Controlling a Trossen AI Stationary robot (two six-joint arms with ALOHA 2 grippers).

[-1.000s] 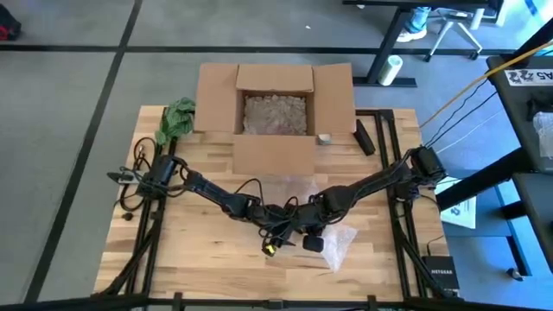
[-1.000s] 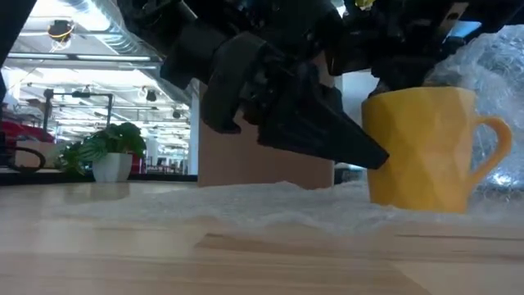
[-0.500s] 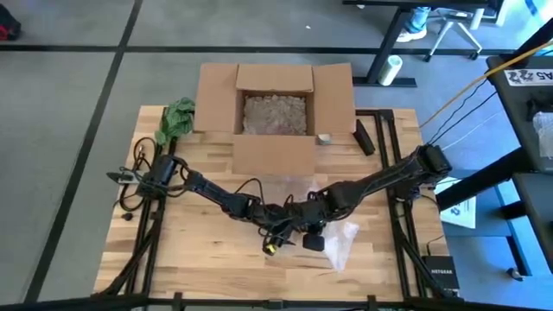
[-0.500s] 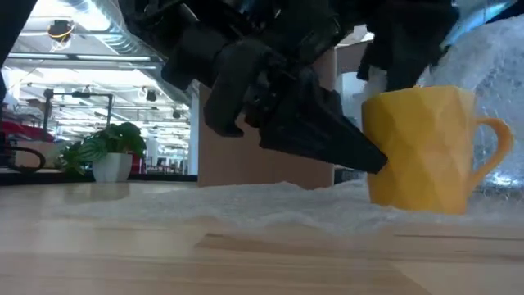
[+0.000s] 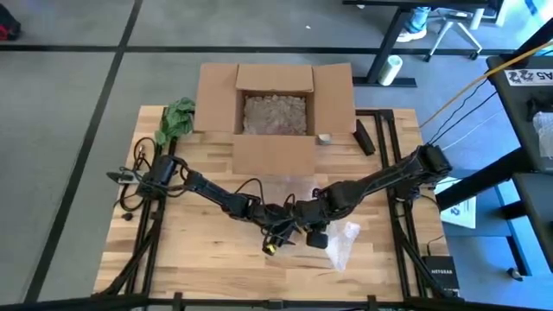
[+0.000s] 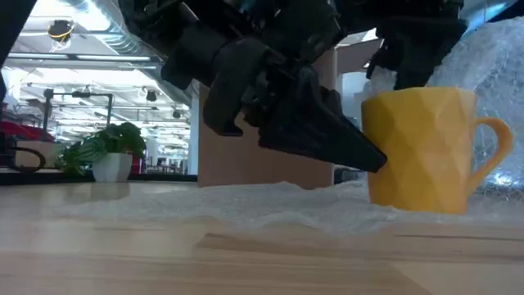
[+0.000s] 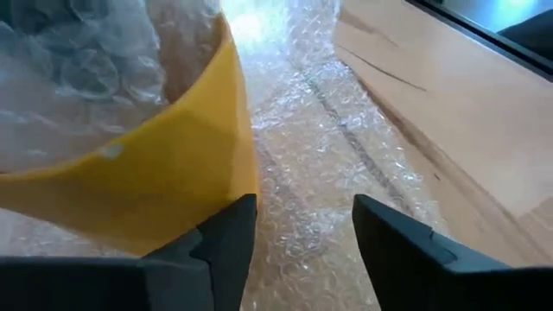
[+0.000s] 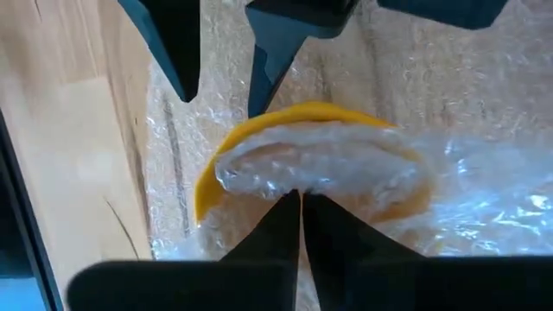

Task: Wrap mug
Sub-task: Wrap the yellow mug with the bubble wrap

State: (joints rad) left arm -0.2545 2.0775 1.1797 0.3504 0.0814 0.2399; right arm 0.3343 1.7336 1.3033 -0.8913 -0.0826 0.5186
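The right gripper (image 8: 301,216) is seen with its 2 fingers pressed together, pushing the bubble wrap (image 8: 484,199) down inside the yellow mug (image 8: 259,147), whose opening is stuffed with the clear sheet. In the low view the same gripper (image 6: 401,57) is held over the top of the mug (image 6: 422,147), which stands upright on the bubble wrap (image 6: 246,201) with its handle turned away from the left arm, and more wrap is raised behind it. The left gripper (image 7: 298,229) is held low beside the mug (image 7: 147,173), its 2 fingers apart with nothing between them, one finger (image 7: 229,238) close against the yellow wall; whether it touches cannot be told. In the low view its dark pointed fingers (image 6: 327,143) are aimed at the side of the mug, above the sheet. From above, both arms are seen to meet near the front middle of the wooden bench (image 5: 190,250), where the wrap (image 5: 341,242) is spread. Behind them on the bench, an open cardboard box (image 5: 275,112) is placed, with a green potted plant beside its left flap.
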